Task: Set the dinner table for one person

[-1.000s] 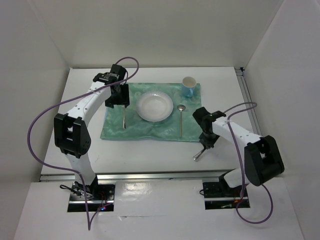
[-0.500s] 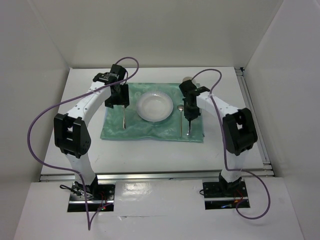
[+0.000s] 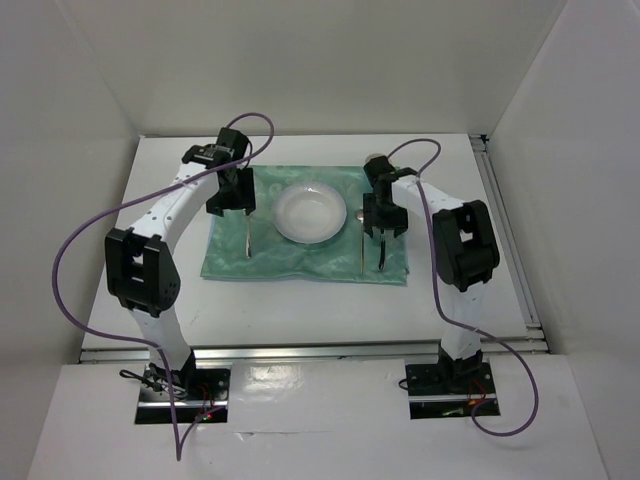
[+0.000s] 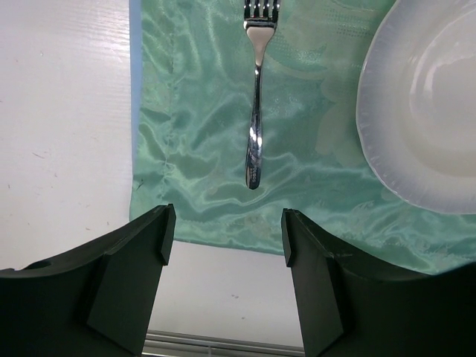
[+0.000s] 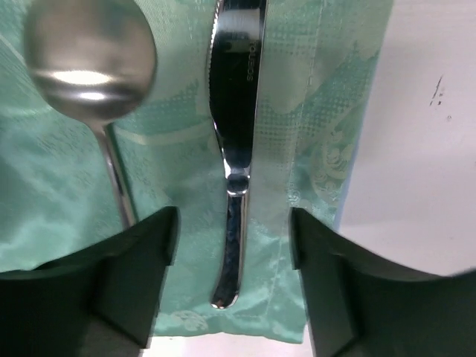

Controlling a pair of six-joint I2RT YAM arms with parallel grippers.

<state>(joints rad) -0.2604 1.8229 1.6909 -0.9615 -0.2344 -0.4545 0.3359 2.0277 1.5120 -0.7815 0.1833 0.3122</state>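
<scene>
Counter (image 3: 300, 310): fixed, stiff slab spanning the workspace under everything; nothing to grip, items just rest on it. Right gripper (image 5: 232, 223): jaws wide, straddling knife (image 5: 236, 89), not clamped. Left gripper (image 4: 227, 223): jaws wide, fork (image 4: 255, 126) beyond on soft mat (image 3: 290, 262).

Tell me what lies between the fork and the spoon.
The white plate, on the green mat, lies between the fork and spoon; the top view shows it.
</scene>
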